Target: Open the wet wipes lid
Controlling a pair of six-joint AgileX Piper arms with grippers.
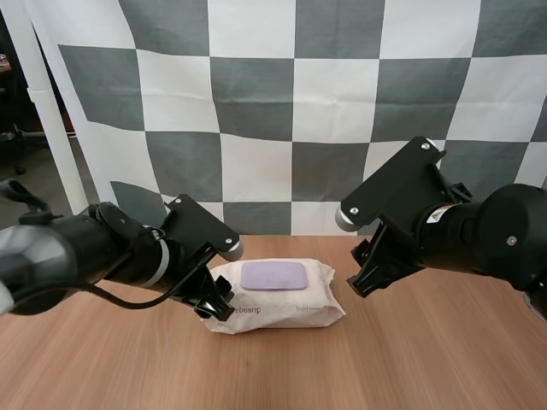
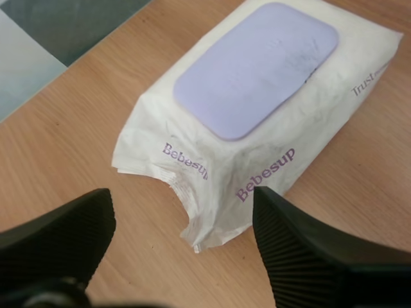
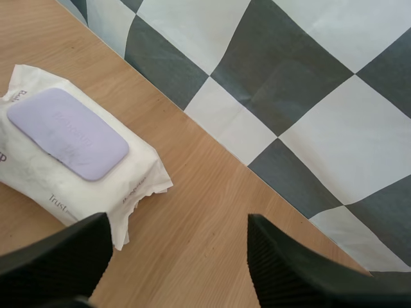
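High view showed the pack of wet wipes [image 1: 275, 301] lying flat on the wooden worktop [image 1: 427, 359] between the 2 arms, its purple lid [image 1: 273, 275] closed and facing up. At the pack's crimped end the left fingers [image 2: 302, 250] stood spread apart, 1 tip just beside the "Bebesup" print, pinching nothing. Near the pack's opposite end the right fingers [image 3: 289, 269] were also spread, over bare worktop.
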